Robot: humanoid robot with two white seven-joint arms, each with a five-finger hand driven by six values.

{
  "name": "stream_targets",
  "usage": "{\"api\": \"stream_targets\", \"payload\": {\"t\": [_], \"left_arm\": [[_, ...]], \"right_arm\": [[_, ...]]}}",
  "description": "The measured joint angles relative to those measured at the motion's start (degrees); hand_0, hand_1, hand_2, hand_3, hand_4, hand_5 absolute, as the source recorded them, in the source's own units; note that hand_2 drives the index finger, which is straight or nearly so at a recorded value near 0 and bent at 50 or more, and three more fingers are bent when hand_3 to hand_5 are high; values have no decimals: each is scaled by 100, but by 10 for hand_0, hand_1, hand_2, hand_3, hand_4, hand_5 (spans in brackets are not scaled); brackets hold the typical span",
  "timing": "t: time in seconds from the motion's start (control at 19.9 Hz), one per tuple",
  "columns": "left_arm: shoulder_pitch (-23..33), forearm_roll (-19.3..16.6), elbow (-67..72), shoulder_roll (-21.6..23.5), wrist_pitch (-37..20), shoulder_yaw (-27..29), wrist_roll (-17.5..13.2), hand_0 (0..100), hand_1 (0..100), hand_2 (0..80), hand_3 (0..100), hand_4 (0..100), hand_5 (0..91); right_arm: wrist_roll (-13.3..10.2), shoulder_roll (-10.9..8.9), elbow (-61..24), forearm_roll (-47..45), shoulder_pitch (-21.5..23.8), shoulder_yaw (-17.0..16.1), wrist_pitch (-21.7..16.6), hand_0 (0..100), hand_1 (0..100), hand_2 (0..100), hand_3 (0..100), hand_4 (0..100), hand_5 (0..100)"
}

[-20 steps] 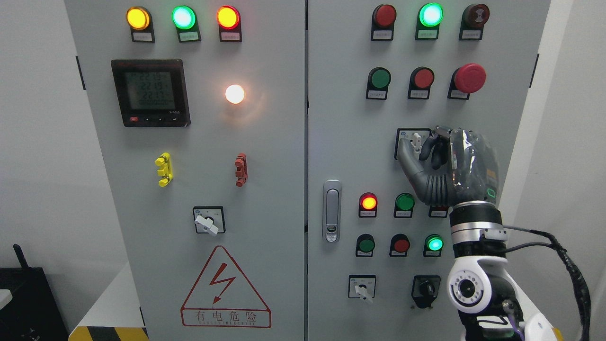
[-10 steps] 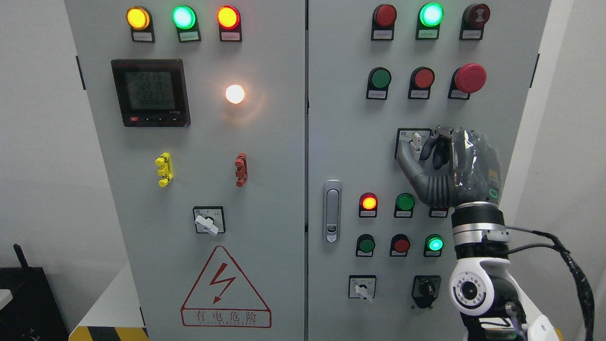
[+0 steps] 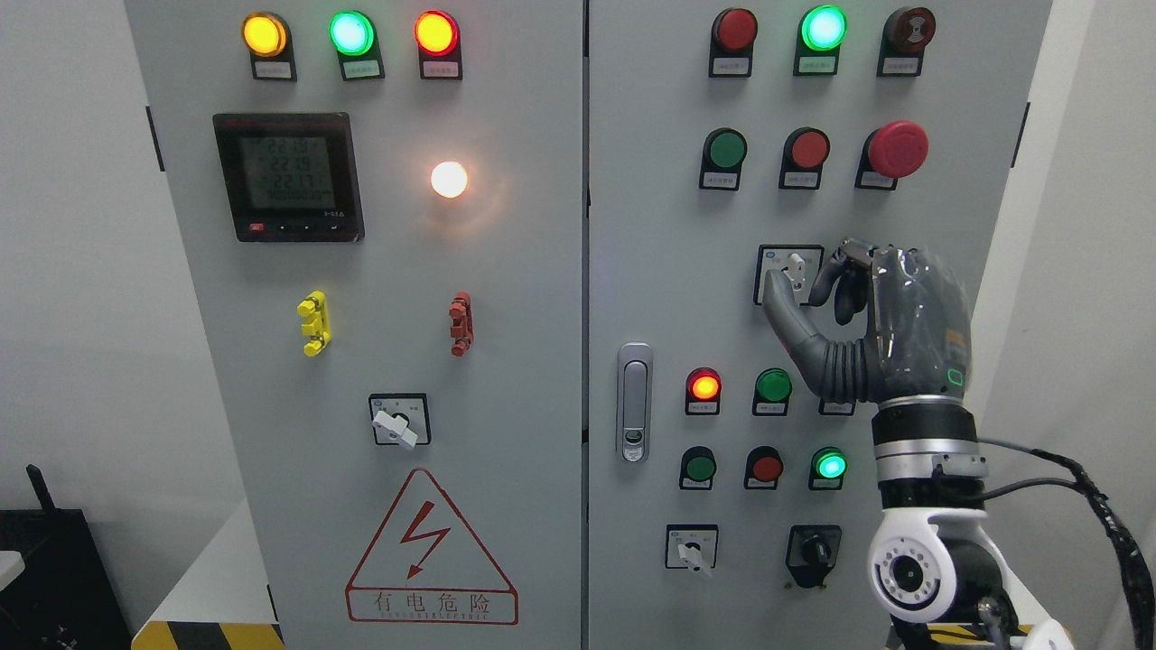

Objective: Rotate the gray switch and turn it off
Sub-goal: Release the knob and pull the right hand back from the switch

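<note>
Switch position: the gray rotary switch (image 3: 794,268) sits below the red mushroom button (image 3: 897,149), lever upright. The right robot hand (image 3: 867,316) brackets it, thumb left, fingers (image 3: 826,282) right, apparently not clamping. Close both onto the lever, then twist squarely without slipping.

Right robot hand (image 3: 880,325) up at the cabinet's right door (image 3: 659,271), thumb tip & curled fingers (image 3: 826,280) just beside the gray switch (image 3: 796,268), knob upright; contact unclear. Red emergency stop button (image 3: 897,149) above, lit green lamp (image 3: 829,465) below.
</note>
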Motion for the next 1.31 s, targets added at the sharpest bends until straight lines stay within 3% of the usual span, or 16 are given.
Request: {"api": "stream_targets", "payload": {"t": [0.15, 0.2, 0.25, 0.35, 0.4, 0.45, 0.55, 0.65, 0.7, 0.9, 1.31], "left_arm": [[1, 0, 0, 0, 0, 0, -5, 120, 389, 0, 0, 0, 0], [1, 0, 0, 0, 0, 0, -5, 120, 389, 0, 0, 0, 0], [1, 0, 0, 0, 0, 0, -6, 120, 389, 0, 0, 0, 0], [1, 0, 0, 0, 0, 0, -9, 120, 389, 0, 0, 0, 0], [1, 0, 0, 0, 0, 0, -9, 120, 389, 0, 0, 0, 0], [1, 0, 0, 0, 0, 0, -10, 120, 389, 0, 0, 0, 0], [1, 0, 0, 0, 0, 0, -12, 120, 389, 0, 0, 0, 0], [1, 0, 0, 0, 0, 0, -13, 120, 389, 0, 0, 0, 0], [1, 0, 0, 0, 1, 0, -13, 120, 389, 0, 0, 0, 0], [1, 0, 0, 0, 1, 0, -13, 120, 389, 0, 0, 0, 0], [0, 0, 0, 0, 2, 0, -13, 120, 389, 0, 0, 0, 0]], "right_arm": [[-186, -5, -163, 43, 220, -81, -538, 331, 440, 657, 963, 839, 902], [-220, -7, -214, 52, 298, -106, -683, 342, 435, 633, 927, 780, 816], [-238, -8, -265, 61, 374, -128, -791, 350, 431, 595, 823, 676, 701], [-263, -10, -370, 70, 541, -173, -1006, 359, 427, 550, 710, 558, 551], [-270, -12, -416, 74, 623, -196, -1102, 363, 423, 480, 581, 426, 394], [-275, -14, -464, 78, 711, -222, -1224, 364, 421, 454, 536, 385, 349], [-281, -18, -549, 84, 861, -279, -1401, 372, 411, 302, 342, 185, 132], [-305, -38, -624, 86, 986, -339, -1555, 392, 390, 216, 237, 82, 29], [-289, -59, -664, 86, 1054, -371, -1600, 407, 373, 156, 170, 14, 0], [-223, -161, -808, 86, 1278, -487, -1769, 378, 371, 8, 2, 0, 0], [-103, -329, -1001, 89, 1512, -761, -1919, 287, 368, 0, 0, 0, 0]]}}
